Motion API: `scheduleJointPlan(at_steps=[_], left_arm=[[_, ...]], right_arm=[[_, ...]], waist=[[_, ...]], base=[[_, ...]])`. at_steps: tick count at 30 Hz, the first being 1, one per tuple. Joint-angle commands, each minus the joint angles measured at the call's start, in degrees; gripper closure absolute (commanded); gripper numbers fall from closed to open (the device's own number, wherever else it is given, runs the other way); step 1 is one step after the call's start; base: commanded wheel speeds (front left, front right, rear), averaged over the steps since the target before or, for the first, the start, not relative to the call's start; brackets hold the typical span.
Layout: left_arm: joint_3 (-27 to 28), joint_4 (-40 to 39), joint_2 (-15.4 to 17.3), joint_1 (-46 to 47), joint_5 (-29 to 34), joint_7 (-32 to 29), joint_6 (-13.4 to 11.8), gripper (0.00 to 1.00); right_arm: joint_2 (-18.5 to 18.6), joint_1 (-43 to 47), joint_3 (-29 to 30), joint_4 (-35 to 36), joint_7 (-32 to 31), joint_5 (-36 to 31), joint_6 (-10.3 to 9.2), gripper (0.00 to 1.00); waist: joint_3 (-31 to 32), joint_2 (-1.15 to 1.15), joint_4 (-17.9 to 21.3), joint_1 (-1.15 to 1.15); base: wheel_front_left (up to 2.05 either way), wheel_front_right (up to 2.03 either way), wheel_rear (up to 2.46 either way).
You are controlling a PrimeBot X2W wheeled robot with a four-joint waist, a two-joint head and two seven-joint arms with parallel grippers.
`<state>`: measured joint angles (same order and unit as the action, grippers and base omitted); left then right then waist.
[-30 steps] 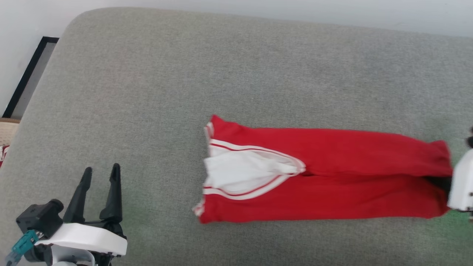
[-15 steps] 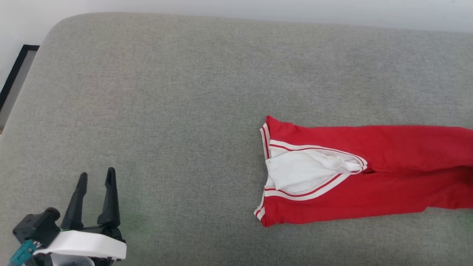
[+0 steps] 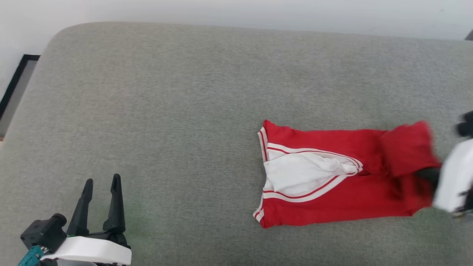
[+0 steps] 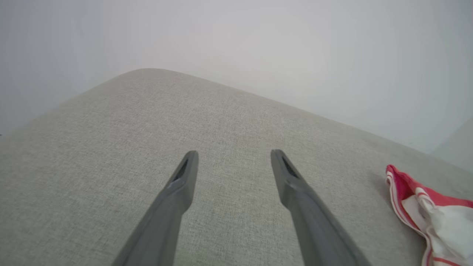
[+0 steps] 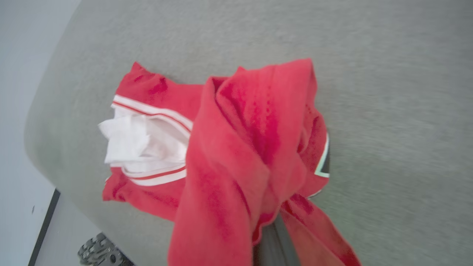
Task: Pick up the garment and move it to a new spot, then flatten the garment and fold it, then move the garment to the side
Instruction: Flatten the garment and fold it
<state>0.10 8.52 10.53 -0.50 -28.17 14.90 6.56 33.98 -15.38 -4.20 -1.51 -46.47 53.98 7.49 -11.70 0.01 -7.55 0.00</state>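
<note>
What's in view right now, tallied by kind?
Red-and-white T-shirt: 1
Grippers: 2 (left gripper, right gripper)
Grey cushion: 1
Total: 4

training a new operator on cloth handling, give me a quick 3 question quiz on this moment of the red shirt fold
1. True or false: the left gripper is shut on the garment.
2. Which end of the garment is raised and bunched? A) the end at the right gripper B) the end nearest the left gripper C) neither end
3. Short answer: what does the garment lie on?

Key
1. False: it stands open over bare grey cushion, apart from the cloth.
2. A: the right gripper is shut on that end.
3. The grey cushion.
</note>
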Motion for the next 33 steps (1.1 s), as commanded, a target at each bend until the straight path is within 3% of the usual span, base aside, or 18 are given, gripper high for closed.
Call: scheduleJointPlan(at_steps=[1,8,17,19,20,26,33], left_arm=[[-0.29,0.06,-0.37,-0.23,0.43,0.39,0.42,0.0],[-2.71,1.33,-0.72,1.76,0.63,0.39,0.68,0.0],[-4.95,2.85,-1.4,2.85,-0.37,0.37,0.91,0.0],[-5.01,2.91,-1.18,2.53,-0.37,0.37,0.87,0.0],[-4.88,2.92,-1.15,2.33,-0.54,0.37,0.88,0.0],[-3.14,2.42,-0.73,1.3,-1.29,0.36,0.87,0.0],[-1.23,1.01,-0.23,0.09,-1.94,0.35,0.88,0.0]], right_arm=[[-1.95,0.11,-2.39,2.23,-0.99,-0.4,0.0,1.0],[-6.71,-3.02,-9.26,1.92,-1.71,-1.37,0.0,1.0],[-9.39,-6.19,-16.73,-4.16,-0.69,-2.51,0.0,0.98],[-9.57,-6.67,-17.13,-5.3,0.04,-2.8,0.0,0.53],[-9.54,-6.95,-17.18,-5.43,0.52,-2.89,0.01,0.0],[-8.53,-7.96,-16.24,-4.63,3.43,-2.9,0.0,0.0],[-6.14,-7.19,-10.9,-1.87,8.39,-3.87,0.0,0.0]], waist=[[0.29,-0.01,-1.15,0.0],[0.77,-0.01,-5.1,0.0],[1.52,-0.01,-9.82,0.0],[1.71,-0.01,-9.93,0.0],[1.8,-0.01,-9.85,0.0],[2.78,-0.01,-7.33,0.0],[3.75,-0.01,-2.83,0.0]], base=[[0.0,0.0,0.0],[0.0,0.0,0.0],[0.0,0.0,0.0],[0.0,0.0,0.0],[0.0,0.0,0.0],[0.0,0.0,0.0],[0.0,0.0,0.0]])
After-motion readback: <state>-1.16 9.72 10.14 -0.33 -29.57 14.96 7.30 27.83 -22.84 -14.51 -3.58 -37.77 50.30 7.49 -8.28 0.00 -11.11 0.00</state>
